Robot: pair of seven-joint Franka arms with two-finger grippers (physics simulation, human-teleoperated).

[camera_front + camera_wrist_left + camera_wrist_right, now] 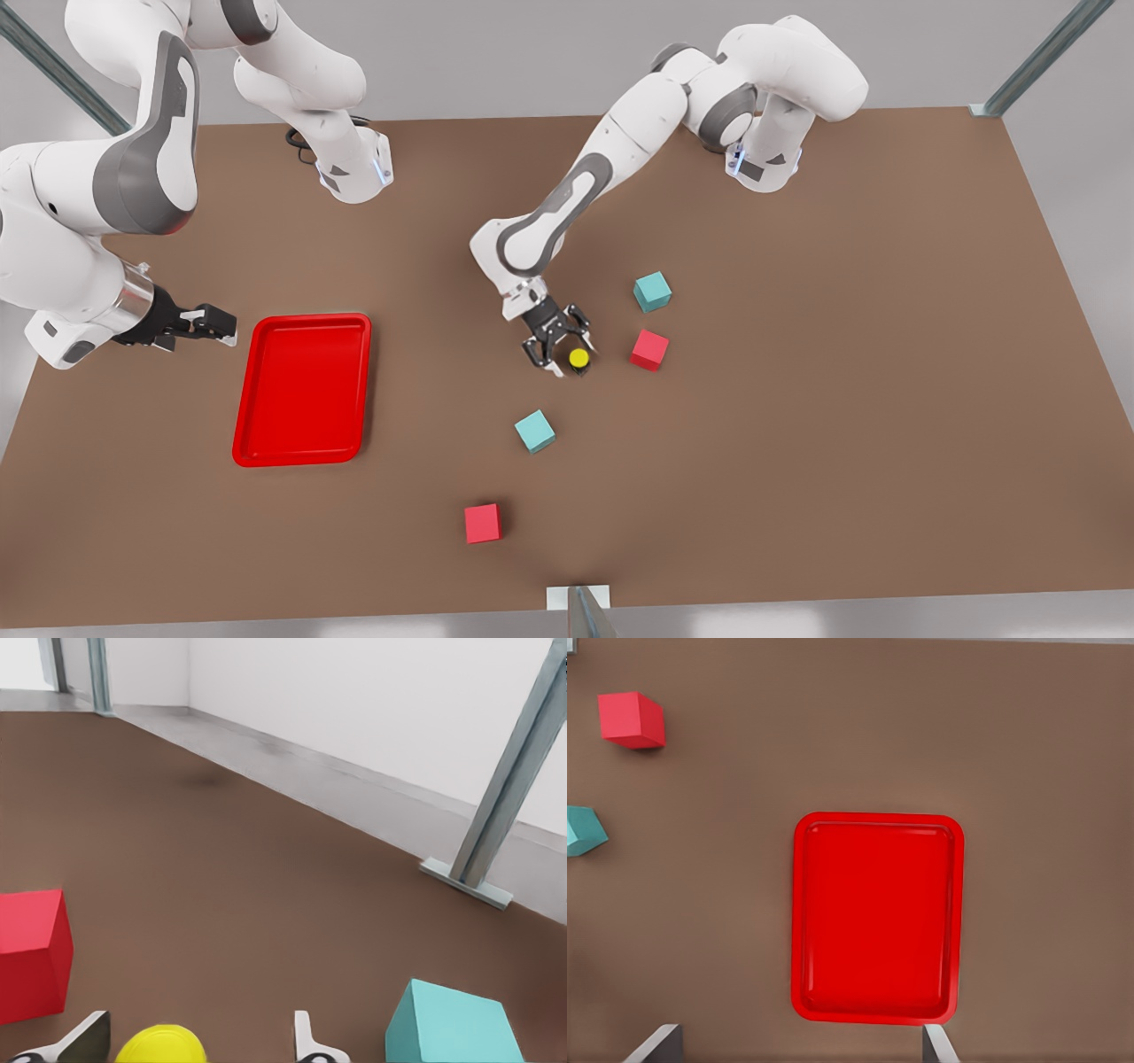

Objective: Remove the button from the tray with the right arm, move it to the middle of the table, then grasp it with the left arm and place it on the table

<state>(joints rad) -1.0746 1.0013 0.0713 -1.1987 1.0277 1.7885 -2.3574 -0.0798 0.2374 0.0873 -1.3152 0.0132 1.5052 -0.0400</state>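
Note:
The button (578,358), with its round yellow cap, sits near the middle of the brown table (797,399). My left gripper (567,354) is down around it and open. In the left wrist view the yellow button (159,1045) lies between the two fingers, with a gap to one fingertip (303,1036); the left gripper (197,1038) is not clamped on it. The red tray (257,443) lies at the front view's left with nothing in it. My right gripper (208,323) hovers open just beside the tray's far-left corner, looking down on the tray (799,904), and the right gripper (797,1047) holds nothing.
A red cube (649,349) and a teal cube (652,291) stand close to the button on the front view's right. Another teal cube (535,431) and a red cube (483,523) lie nearer the front edge. Metal frame posts (505,797) stand at the table's edges.

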